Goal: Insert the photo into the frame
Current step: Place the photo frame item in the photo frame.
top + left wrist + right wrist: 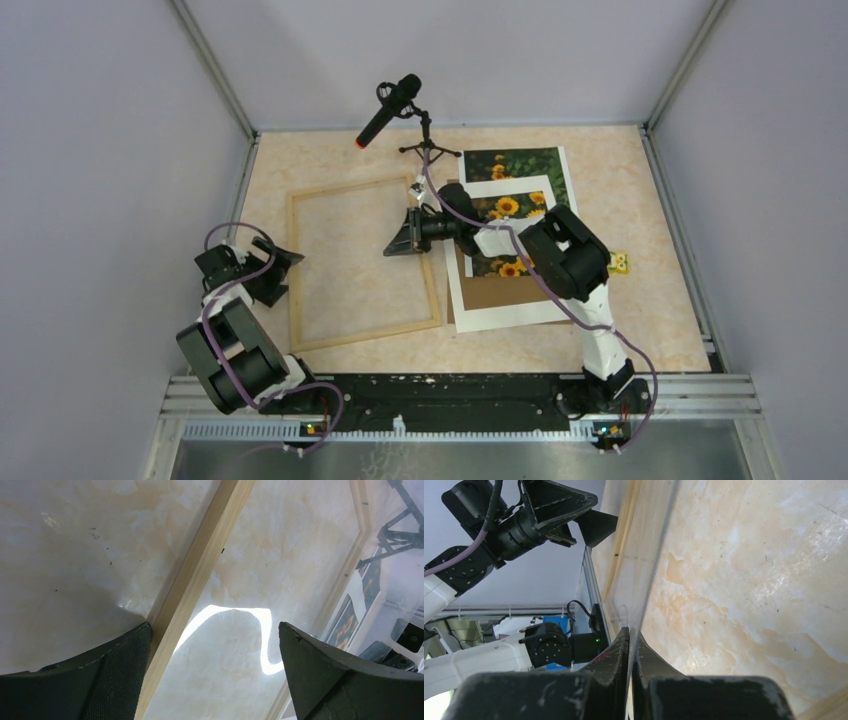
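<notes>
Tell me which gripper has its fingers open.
The left gripper: its fingers stand wide apart over a strip of the wooden frame. The right gripper has its fingers pressed together on the edge of a clear pane.

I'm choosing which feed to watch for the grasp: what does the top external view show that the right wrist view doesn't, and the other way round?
Only the top external view: the photo, the white mat lying partly over it, and the microphone on its stand. Only the right wrist view: the right gripper pinched shut on the edge of what looks like a thin clear sheet. Both: the frame lying flat, and the left gripper open at its left strip.
</notes>
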Tool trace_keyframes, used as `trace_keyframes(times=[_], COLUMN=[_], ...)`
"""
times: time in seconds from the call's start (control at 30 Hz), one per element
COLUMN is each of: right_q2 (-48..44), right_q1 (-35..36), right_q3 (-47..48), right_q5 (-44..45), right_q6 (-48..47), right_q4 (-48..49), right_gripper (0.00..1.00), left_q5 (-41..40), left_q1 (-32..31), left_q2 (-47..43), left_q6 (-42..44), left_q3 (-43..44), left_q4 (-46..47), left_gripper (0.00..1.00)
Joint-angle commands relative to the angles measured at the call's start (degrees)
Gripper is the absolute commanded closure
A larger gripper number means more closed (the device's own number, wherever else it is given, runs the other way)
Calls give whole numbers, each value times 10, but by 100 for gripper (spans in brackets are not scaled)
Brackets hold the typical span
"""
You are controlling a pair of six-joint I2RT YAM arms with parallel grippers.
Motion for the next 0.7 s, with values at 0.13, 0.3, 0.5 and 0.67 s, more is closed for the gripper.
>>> trace_keyframes(times=[0.13, 0.3, 0.5, 0.67], right_q2=[-22, -14, 4, 5], right_q1=[8, 8, 6, 5], right_q3=[15, 31, 60, 70], right_q5=[-20, -24, -24, -27], right_q6=[16, 25, 27, 34], right_q4=[54, 47, 18, 16], right_gripper=[100, 100, 100, 100], left_q5=[21, 23, 27, 29], left_q1=[0, 0, 0, 0], left_q2=[-8, -7, -7, -6], left_q6=[3, 3, 2, -1], left_q3=[4, 4, 1, -3], left_q4=[6, 7, 11, 14], left_gripper=[2, 2, 2, 2])
